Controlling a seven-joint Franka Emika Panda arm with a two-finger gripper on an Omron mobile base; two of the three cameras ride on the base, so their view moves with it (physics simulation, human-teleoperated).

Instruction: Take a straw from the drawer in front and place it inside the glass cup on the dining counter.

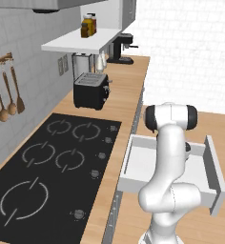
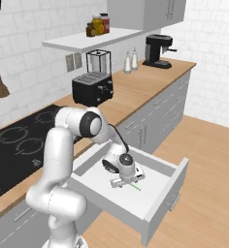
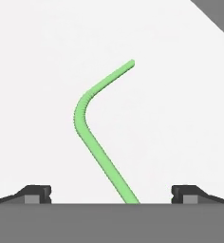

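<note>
**Gripper poised over the straw in the open drawer**

The shallow, light grey-white box drawer point(image 2: 155, 193) stands pulled out from the grey cabinets beneath the wooden counter that carries the black cooktop point(image 1: 52, 167). The white arm reaches down into the drawer, and its two-finger gripper point(image 2: 127, 183) hangs low over the white floor. The thin, bright green bent straw point(image 3: 97, 137) lies flat on that floor; in the right base view a short green length point(image 2: 136, 187) shows just beside the hand.

Progress, as judged from these views: the drawer is open and the approach is made, but the straw is not yet gripped. Left to do are the closing, the lift, the carry to the dining counter and the drop into the glass cup.

In the hand view the two dark fingertips point(image 3: 35, 193) stand spread wide, one at each side, with nothing between them but the straw. Its long leg runs down between the tips, somewhat nearer the right-hand tip, touching neither; the bent upper leg points away from the hand.
</note>
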